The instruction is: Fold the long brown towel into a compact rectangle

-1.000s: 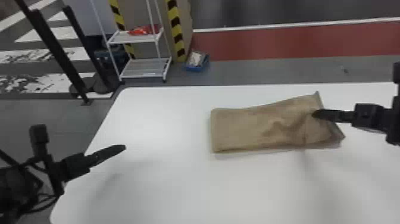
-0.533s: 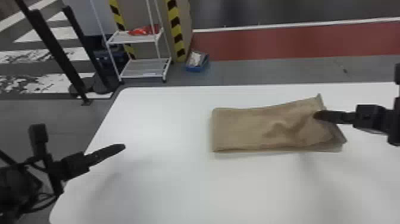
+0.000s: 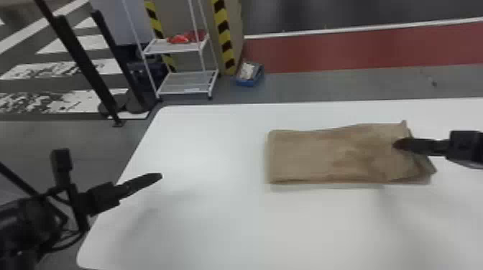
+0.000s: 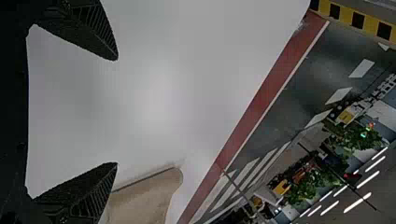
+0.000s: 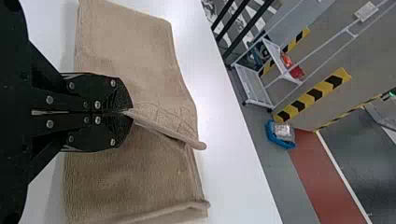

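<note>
At the right end of the towel, the right gripper pinches the top flap; best lowered square; left gripper gapes empty.

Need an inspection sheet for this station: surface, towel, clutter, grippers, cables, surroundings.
Surface: white table, no spill seen.
Towel: brown towel folded in layers, wrinkled toward its right end; lower layer sticks out there, edges not aligned.
Clutter: blue bin on the floor beyond the table; red item on the white rack.
Left gripper: open, above the table, holding nothing.
Right gripper: shut on the towel's upper-layer edge.
Cables: dark cables along the left arm; no snag seen.
Surroundings: grey floor, red floor strip, yellow-black striping.
</note>
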Robot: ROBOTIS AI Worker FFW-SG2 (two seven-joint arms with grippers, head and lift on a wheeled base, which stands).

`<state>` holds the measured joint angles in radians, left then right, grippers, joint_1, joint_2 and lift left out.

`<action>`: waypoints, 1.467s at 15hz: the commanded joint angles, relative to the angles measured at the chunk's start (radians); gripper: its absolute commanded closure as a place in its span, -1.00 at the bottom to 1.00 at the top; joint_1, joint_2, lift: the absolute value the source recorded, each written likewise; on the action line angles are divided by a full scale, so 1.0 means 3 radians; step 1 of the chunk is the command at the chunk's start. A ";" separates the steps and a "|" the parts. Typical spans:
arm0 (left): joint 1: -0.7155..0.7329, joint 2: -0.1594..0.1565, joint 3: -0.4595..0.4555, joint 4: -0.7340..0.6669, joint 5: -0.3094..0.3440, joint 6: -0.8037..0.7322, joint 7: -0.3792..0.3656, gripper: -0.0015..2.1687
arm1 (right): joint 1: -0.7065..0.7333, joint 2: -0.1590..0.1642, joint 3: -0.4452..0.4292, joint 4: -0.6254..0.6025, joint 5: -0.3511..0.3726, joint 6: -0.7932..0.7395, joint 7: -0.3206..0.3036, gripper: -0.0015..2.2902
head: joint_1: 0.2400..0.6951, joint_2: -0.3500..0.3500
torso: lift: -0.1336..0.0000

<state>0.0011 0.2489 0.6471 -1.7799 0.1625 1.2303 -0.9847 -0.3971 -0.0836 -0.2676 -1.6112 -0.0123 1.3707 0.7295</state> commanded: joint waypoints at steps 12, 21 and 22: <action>-0.0009 0.0004 -0.0071 0.0027 -0.0056 -0.0033 -0.0016 -0.93 | -0.0134 -0.0105 -0.0243 -0.0019 0.0036 0.0123 0.0007 0.08 | 1.00 0.44 | -0.86; -0.0014 0.0004 -0.0106 0.0027 -0.0092 -0.0043 -0.0067 -0.93 | -0.0067 -0.0156 -0.0238 0.0242 0.0077 -0.0143 -0.0034 0.08 | 1.00 0.33 | -0.86; -0.0014 -0.0006 -0.0106 0.0022 -0.0092 -0.0043 -0.0072 -0.93 | -0.0042 -0.0156 -0.0346 0.0094 0.0000 -0.0041 -0.0028 0.08 | 1.00 0.33 | -0.86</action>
<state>-0.0017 0.2498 0.6176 -1.7724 0.1370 1.2179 -1.0049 -0.4214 -0.1298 -0.3401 -1.5230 0.0127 1.3147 0.7196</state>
